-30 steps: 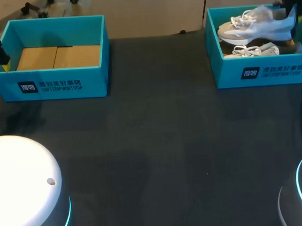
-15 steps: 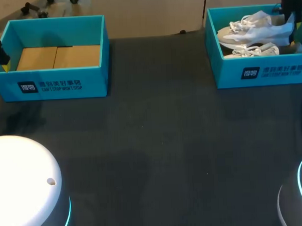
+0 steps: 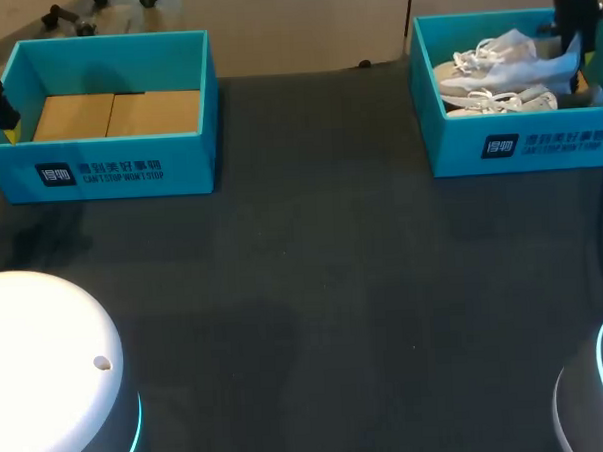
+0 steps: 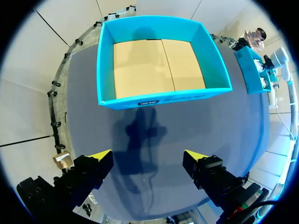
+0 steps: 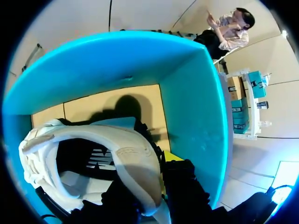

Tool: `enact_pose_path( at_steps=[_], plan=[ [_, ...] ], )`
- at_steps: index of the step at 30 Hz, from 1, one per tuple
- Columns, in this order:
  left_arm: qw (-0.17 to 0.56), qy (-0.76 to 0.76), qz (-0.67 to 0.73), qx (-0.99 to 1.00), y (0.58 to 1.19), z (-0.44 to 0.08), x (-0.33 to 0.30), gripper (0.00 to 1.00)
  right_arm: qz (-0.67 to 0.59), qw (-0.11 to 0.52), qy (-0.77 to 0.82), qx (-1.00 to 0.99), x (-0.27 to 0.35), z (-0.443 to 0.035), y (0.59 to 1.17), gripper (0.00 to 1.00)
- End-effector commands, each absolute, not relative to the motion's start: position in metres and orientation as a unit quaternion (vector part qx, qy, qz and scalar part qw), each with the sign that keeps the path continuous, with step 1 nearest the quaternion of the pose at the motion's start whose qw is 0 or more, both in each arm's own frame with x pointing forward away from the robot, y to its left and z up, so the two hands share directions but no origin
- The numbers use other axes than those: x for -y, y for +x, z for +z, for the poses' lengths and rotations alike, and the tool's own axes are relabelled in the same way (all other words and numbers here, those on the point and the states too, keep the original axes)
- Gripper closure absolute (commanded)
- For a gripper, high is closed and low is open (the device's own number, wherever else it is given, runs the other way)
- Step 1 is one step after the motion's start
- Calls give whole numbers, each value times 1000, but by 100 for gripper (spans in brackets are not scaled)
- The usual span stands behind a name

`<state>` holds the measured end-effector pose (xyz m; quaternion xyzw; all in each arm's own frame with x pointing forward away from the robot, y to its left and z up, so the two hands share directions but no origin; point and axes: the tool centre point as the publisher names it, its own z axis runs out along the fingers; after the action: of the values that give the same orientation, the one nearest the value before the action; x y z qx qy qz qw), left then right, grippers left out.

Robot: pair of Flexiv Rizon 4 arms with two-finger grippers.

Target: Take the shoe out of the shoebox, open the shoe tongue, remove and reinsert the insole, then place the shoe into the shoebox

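Two shoes are lying in the shoebox. I am working the upper shoe. It is sitting across the inside of the shoebox on top of the second shoe, with its heel toward the shoebox's right wall.

The right claw is hanging inside the shoebox at that heel. It is clamped on the heel collar, one finger down inside the shoe and the other against the back. A yellow tip is showing just beside the shoebox's inner wall.

The left claw is hovering well apart from the shoebox, across the table. It is just short of an empty box, with its fingers wide apart and holding nothing.

Handling, as I am judging it:
- The shoe is looking light, with a soft upper and a stiffer sole.
- The padded collar is probably squashing under the pinch, so the hold may be creeping.
- Held by the heel alone, the toe is likely to droop and swing.
- The loose laces are lying close to the second shoe and may snag it on the way down.
- The heel collar seems the right place for lifting.
- For the tongue, I am expecting to need a second hold lower down, near the sole.
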<state>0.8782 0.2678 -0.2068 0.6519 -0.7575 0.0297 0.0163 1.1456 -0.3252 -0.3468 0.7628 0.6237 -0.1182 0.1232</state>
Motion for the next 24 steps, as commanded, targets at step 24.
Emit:
enact_pose_path(
  at_steps=[24],
  plan=[
    [15, 652, 30, 758, 877, -206, -268, 0, -117, 95, 774, -615, 326, -379, 1157, 100]
  ],
)
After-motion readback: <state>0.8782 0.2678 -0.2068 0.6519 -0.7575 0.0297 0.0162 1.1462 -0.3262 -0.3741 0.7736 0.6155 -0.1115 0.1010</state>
